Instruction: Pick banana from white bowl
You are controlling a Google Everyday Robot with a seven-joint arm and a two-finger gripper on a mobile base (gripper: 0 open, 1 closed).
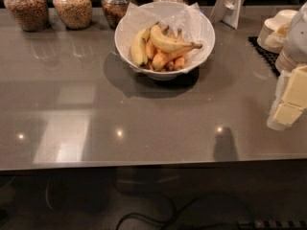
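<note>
The banana (166, 42) is bright yellow and strongly curved. It lies on top of the pile in the white bowl (123, 46), with its thin brown stem pointing right. The bowl is lined with crinkled white paper and stands at the back middle of the grey counter. A shorter, duller banana (138, 50) lies at the left of the pile, and smaller orange-tinted bananas (169, 60) lie under the top one. My gripper (291, 100) is at the right edge of the view, well above the counter. It is well to the right of the bowl and holds nothing that I can see.
Several glass jars (72, 5) of grains line the back left of the counter. A white stand (230, 5) is behind the bowl on the right. A beige finger of my gripper is over a black mat (263, 51) at the far right. The counter's front edge (144, 164) runs across below.
</note>
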